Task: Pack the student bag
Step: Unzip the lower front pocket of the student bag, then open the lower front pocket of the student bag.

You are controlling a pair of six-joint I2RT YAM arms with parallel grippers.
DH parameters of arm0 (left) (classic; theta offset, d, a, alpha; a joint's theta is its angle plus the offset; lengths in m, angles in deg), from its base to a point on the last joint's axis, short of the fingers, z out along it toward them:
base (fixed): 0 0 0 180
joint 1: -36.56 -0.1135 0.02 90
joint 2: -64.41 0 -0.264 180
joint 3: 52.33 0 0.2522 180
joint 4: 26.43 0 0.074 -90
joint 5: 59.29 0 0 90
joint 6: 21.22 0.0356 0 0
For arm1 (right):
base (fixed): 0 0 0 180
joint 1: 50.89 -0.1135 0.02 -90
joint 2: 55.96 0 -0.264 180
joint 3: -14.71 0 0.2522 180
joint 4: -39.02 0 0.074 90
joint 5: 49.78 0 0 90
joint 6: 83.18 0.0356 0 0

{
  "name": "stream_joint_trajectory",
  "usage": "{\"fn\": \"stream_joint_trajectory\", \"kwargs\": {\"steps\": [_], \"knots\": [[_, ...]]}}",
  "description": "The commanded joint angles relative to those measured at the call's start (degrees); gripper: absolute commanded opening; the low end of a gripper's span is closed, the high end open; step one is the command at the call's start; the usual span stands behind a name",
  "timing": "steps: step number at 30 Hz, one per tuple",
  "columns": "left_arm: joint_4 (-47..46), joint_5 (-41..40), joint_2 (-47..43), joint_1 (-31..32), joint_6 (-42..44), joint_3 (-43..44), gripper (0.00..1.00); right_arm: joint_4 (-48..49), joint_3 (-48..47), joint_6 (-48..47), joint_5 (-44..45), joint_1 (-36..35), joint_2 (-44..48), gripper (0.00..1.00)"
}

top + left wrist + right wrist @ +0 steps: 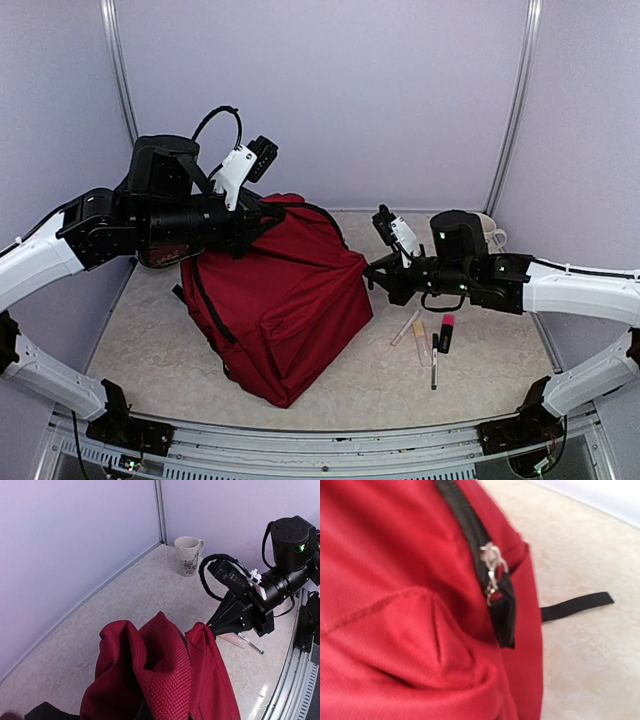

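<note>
Your student bag [290, 310] stands left of centre on the worktop [150, 345], its top fabric pinched in your left end effector [250, 222], while your clenched right end effector [374, 270] touches its right edge.

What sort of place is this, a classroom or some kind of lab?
Likely a robot test cell: plain panel walls box in a small table, two robot arms are bolted at its near edge, and staged props sit there: red backpack, pens, mug.
</note>
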Motion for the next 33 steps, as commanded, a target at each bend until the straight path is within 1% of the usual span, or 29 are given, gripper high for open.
{"fn": "stream_joint_trajectory", "kwargs": {"steps": [1, 2, 5, 10, 13, 16, 19, 21, 24, 29, 33], "knots": [[-3.19, -3.48, -0.46, 0.28, 0.64, 5.60, 0.00, -4.32, -0.80, -4.15, -4.20, 2.07, 0.04, 0.17], [-3.34, -4.22, 0.22, 0.32, 0.55, 6.10, 0.00, -3.65, -0.88, -5.76, -6.28, 1.42, 0.67, 0.23], [-4.21, -6.14, 2.04, 0.26, 0.21, 7.16, 0.00, 0.18, 0.72, -12.73, -9.45, -2.43, 4.01, 0.31], [-5.85, -5.79, 2.50, 0.12, 0.17, 6.67, 0.00, 6.66, 7.03, -30.66, -13.25, -13.48, 8.18, 0.48], [-6.26, -4.75, 2.45, 0.16, 0.02, 5.98, 0.00, 8.36, 7.11, -39.16, -9.75, -19.16, 5.44, 0.53], [-6.51, -4.14, 2.59, 0.17, -0.29, 5.77, 0.00, 5.97, 3.06, -44.94, -4.37, -22.62, -0.08, 0.56], [-6.60, -3.51, 2.59, 0.23, -0.48, 5.62, 0.00, 4.24, -0.96, -49.68, -1.22, -24.37, -5.17, 0.62], [-6.63, -2.83, 2.46, 0.25, -0.41, 5.51, 0.00, 4.59, -3.01, -51.18, 1.12, -24.57, -7.63, 0.65], [-6.84, -2.05, 2.46, 0.42, -0.37, 5.02, 0.00, 4.80, -5.61, -52.65, 4.96, -24.57, -9.65, 0.66], [-6.83, -1.30, 2.91, 0.48, -0.13, 4.48, 0.00, 6.64, -6.74, -54.55, 7.66, -24.45, -9.98, 0.71], [-6.86, -0.12, 2.96, 0.43, 0.11, 4.22, 0.00, 1.40, -10.46, -55.68, 10.63, -23.30, -12.40, 0.71]]}}
